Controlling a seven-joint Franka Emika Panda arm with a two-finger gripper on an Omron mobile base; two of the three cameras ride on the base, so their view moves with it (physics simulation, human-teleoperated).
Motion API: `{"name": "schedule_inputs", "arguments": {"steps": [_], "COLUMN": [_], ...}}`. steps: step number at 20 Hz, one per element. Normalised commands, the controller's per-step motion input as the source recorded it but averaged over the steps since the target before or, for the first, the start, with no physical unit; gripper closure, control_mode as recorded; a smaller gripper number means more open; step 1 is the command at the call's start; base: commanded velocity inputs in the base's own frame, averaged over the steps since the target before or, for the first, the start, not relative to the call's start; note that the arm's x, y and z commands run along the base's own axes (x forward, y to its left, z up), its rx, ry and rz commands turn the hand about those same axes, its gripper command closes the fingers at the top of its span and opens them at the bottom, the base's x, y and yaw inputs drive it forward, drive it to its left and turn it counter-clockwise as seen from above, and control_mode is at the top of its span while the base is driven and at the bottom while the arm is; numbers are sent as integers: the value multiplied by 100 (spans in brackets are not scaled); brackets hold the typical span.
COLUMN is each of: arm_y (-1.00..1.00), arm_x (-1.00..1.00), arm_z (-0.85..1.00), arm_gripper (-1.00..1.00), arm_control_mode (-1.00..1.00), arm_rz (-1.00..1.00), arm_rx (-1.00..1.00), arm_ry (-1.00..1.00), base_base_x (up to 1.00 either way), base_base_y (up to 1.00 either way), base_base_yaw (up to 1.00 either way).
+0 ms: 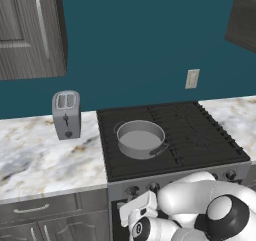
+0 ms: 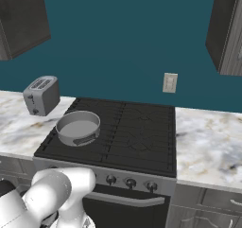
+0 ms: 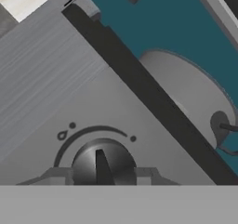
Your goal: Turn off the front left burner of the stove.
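Below grey pot (image 1: 140,139), at stove (image 1: 172,135) panel: tool (image 3: 103,174) spread astride knob (image 3: 103,162); next clench, twist off.

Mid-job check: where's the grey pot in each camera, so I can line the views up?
Left base view: the pot sits centre, on the stove's front left burner.
Right base view: pot at left of centre, same burner, right of the toaster.
Hand view: pot at right, seen from below past the cooktop's dark edge.
Shared landmark: the teal wall behind it.
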Motion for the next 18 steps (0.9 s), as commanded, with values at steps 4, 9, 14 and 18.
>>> {"name": "schedule_inputs", "arguments": {"steps": [4, 9, 14, 18], "arm_y": [-32, -38, -40, -44], "arm_x": [34, 39, 35, 36], "arm_z": [38, 53, 58, 66], "arm_gripper": [100, 100, 100, 100], "arm_control_mode": [-100, -100, -100, -100], "arm_rz": [3, 2, 2, 3], "arm_rx": [0, 1, 3, 7], "arm_ry": [0, 0, 0, 0], "base_base_x": [0, 0, 0, 0], "base_base_y": [0, 0, 0, 0], "base_base_yaw": [0, 0, 0, 0]}}
